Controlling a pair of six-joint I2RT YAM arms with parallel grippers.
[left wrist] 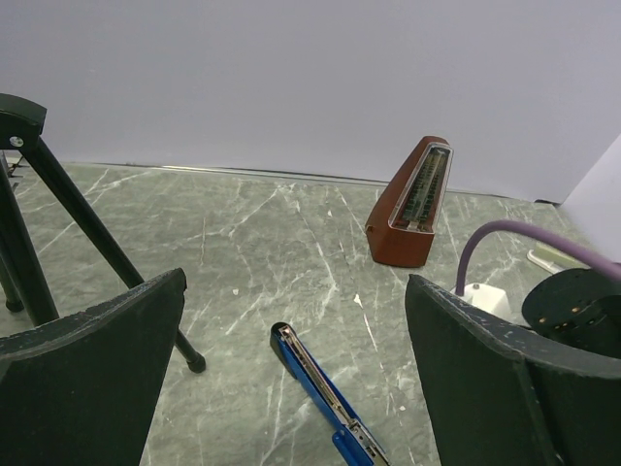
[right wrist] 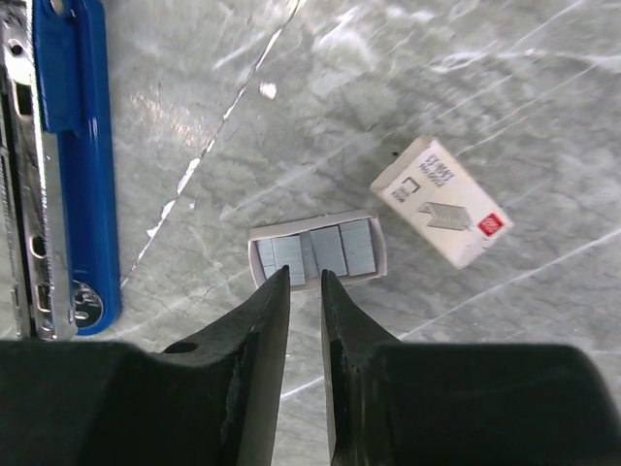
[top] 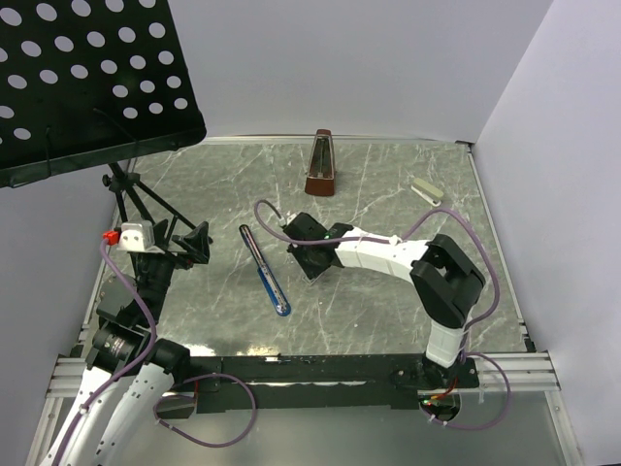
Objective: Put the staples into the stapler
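Note:
The staples (right wrist: 315,250) lie as silvery-grey strips in a small open whitish tray on the table. Their box sleeve (right wrist: 441,201), white with red print, lies just to the right. My right gripper (right wrist: 305,275) hangs directly over the tray's near edge, jaws only a narrow gap apart, holding nothing. The blue stapler (right wrist: 58,165) lies folded open at the left, metal channel up. It also shows in the top view (top: 264,269) and the left wrist view (left wrist: 325,398). My left gripper (left wrist: 296,282) is wide open and empty, held high above the table, to the left of the stapler.
A black music stand (top: 87,78) overhangs the back left, and its tripod legs (left wrist: 58,194) stand beside my left gripper. A brown metronome (top: 322,163) stands at the back middle. A small pale object (top: 427,189) lies at the back right. White walls enclose the table.

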